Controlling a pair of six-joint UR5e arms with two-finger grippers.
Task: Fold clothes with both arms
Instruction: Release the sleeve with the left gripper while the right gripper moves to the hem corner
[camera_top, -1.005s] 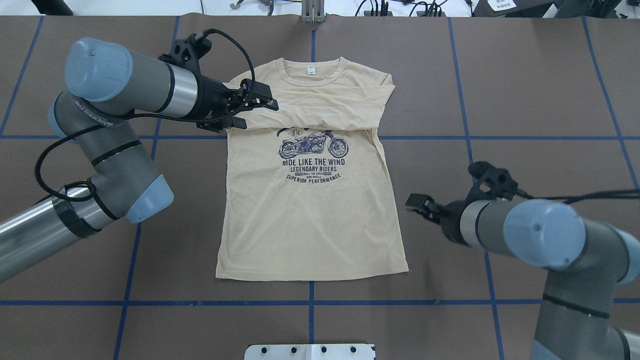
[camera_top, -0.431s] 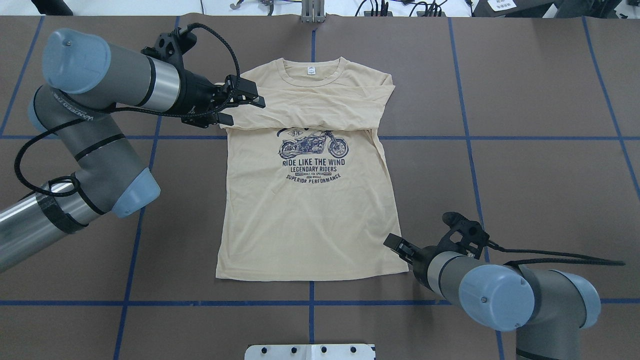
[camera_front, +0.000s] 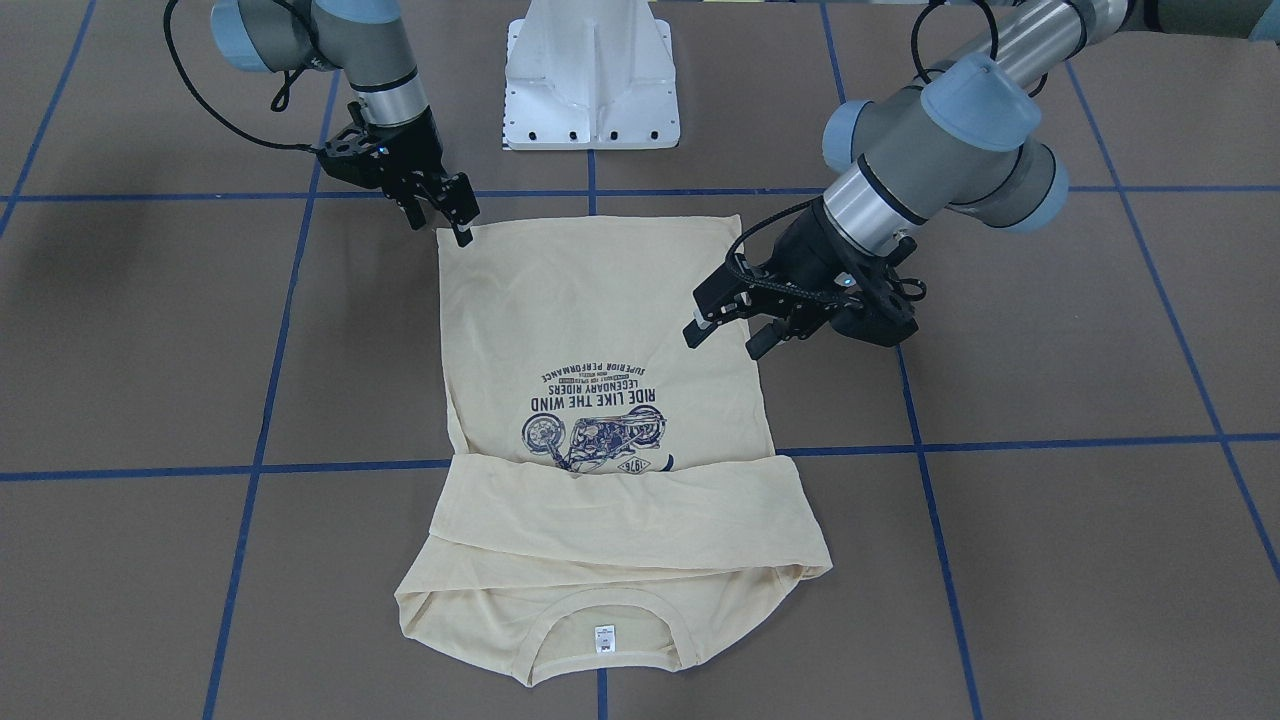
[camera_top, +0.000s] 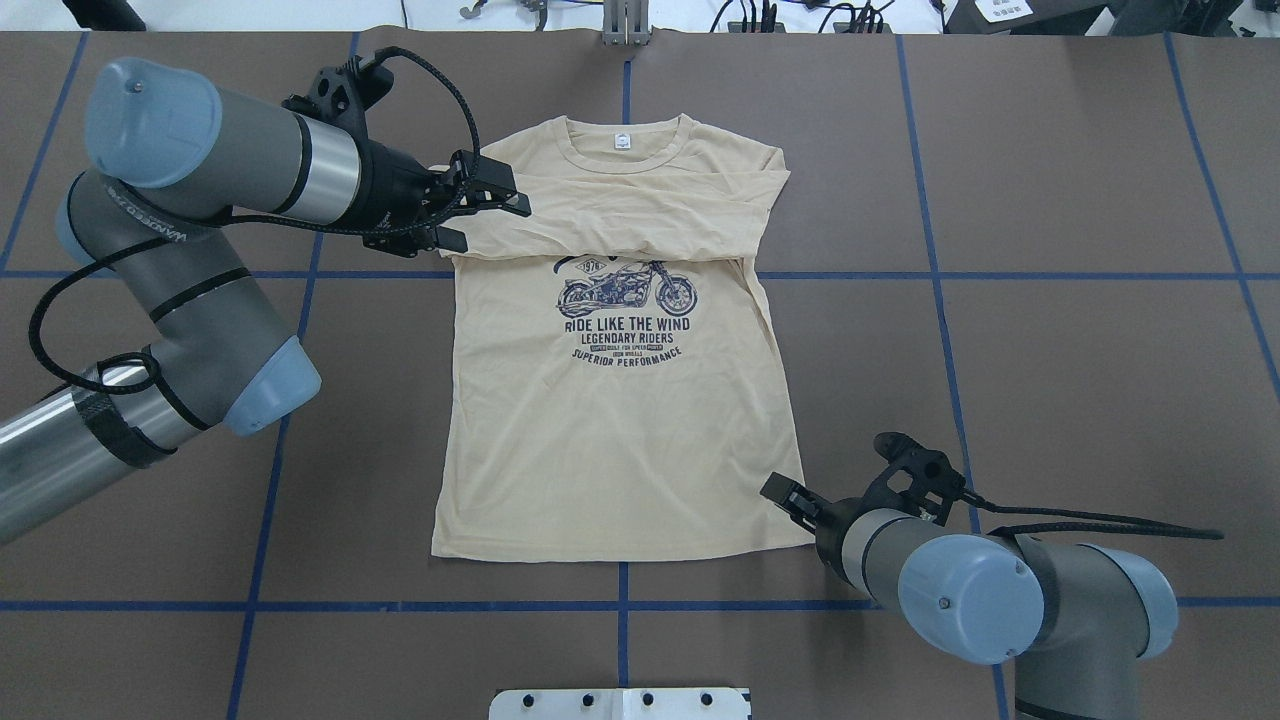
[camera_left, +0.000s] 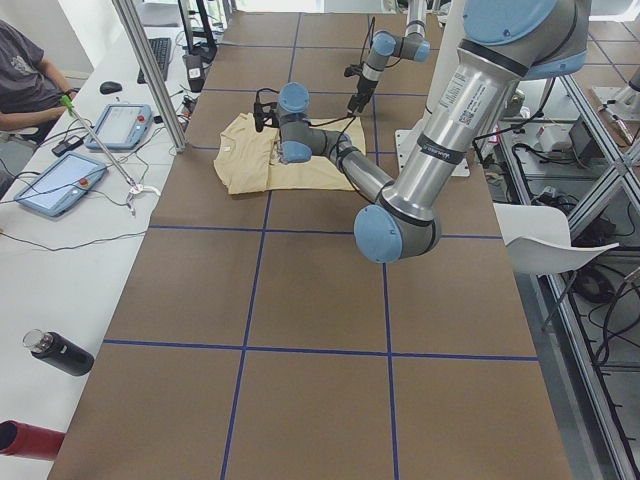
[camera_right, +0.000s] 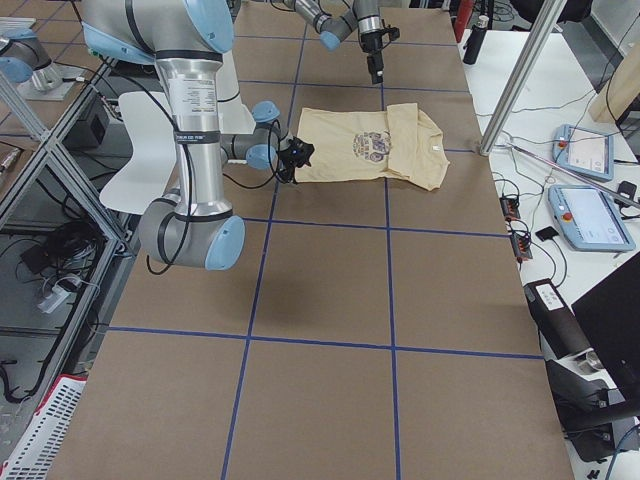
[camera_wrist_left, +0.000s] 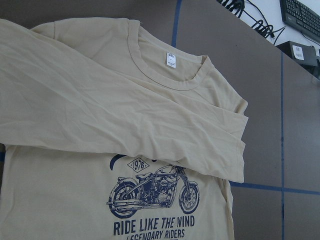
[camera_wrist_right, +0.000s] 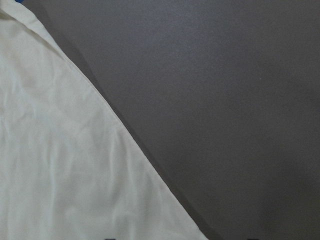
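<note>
The cream-yellow T-shirt (camera_top: 620, 430) lies flat, print up, neck label (camera_top: 623, 141) at the far end, both long sleeves folded across the chest. My left gripper (camera_top: 495, 227) is open and empty, raised over the shirt's left shoulder and sleeve fold; in the front view it (camera_front: 723, 343) hangs above the shirt's edge. My right gripper (camera_top: 785, 500) is low at the near right hem corner, open and empty; it also shows in the front view (camera_front: 445, 222). The right wrist view shows the side edge (camera_wrist_right: 60, 165) close below. The left wrist view shows the neck and print (camera_wrist_left: 150, 115).
The white pedestal base (camera_front: 590, 80) stands at the robot's side of the brown table, which has blue tape lines (camera_top: 1000, 275). An operator's bench with tablets (camera_left: 115, 125) and a seated person (camera_left: 25, 75) runs along the far edge.
My right gripper has moved from beside the shirt's right edge back toward the robot and down to the hem corner. My left gripper drew back a little to the left, then held still.
</note>
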